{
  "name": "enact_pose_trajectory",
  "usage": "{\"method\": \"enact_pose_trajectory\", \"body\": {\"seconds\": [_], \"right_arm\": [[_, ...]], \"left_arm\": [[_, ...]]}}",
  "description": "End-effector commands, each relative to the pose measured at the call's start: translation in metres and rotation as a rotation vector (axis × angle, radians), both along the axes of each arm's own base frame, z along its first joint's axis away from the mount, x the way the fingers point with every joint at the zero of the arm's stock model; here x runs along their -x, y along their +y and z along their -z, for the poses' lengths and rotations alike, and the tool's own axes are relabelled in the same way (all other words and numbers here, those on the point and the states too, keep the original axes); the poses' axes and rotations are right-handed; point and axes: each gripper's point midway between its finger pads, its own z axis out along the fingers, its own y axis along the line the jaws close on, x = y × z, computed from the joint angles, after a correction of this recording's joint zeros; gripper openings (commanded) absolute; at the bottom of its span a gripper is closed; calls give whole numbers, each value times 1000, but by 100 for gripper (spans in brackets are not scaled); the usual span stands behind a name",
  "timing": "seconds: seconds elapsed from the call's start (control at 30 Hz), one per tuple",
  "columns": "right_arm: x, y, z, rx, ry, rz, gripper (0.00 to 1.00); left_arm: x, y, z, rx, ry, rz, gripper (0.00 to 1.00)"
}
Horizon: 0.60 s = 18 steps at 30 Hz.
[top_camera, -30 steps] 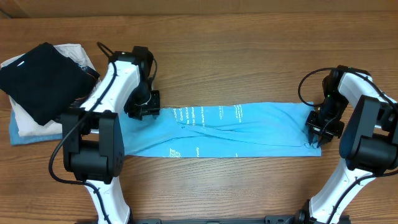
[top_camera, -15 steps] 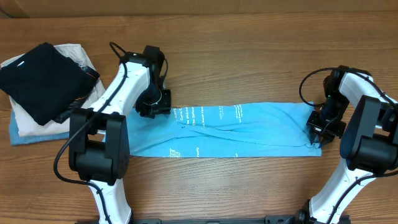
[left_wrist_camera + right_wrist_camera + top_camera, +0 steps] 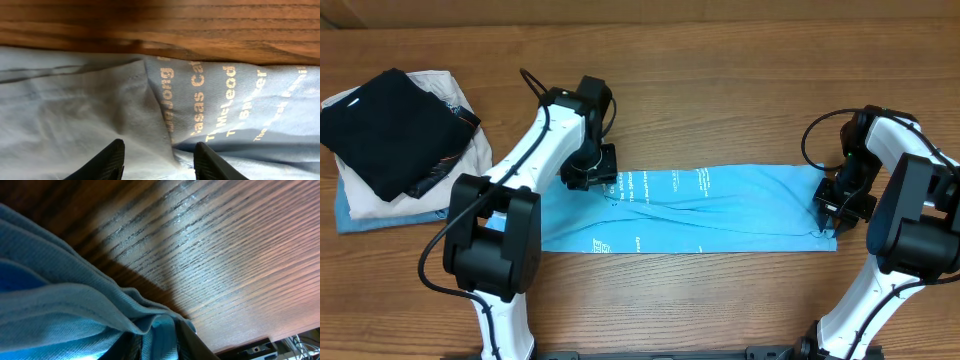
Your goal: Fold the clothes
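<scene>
While the left gripper [image 3: 159, 150] stands with its jaws well apart, both black fingers [image 3: 107, 162] hang over the light blue T-shirt [image 3: 720, 205] and clamp nothing. Between them lies a creased ridge where one layer of the cloth overlaps another, just beside rows of pale printed lettering. Whether the fingertips touch the fabric cannot be told from the left wrist view. This gripper sits at the far edge of the shirt, near its left end.

The right gripper [image 3: 152, 344] has its jaws part open, pinching a bunched corner of the shirt's right end. The cloth rises off the wood there and casts a shadow under itself.

The T-shirt is folded into a long, narrow band lying across the middle of the wooden table [image 3: 720, 80], from the left arm to the right gripper, with diagonal wrinkles along it.

At the table's left end, well apart from the shirt, is a stack of folded clothes: a black garment [image 3: 385, 125] on top, a cream garment [image 3: 445, 88] beneath, and a blue cloth [image 3: 365, 222] at the bottom.
</scene>
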Motion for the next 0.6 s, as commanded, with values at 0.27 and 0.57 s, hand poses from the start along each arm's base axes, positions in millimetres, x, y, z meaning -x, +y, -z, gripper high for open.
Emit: {"method": "enact_pose_trajectory", "body": {"seconds": [0.27, 0.57], "right_arm": [[-2, -4, -2, 18, -24, 12, 25], [-2, -4, -2, 17, -23, 12, 25]], "left_arm": [[11, 6, 7, -63, 17, -65, 37], [14, 8, 13, -65, 25, -65, 17]]}}
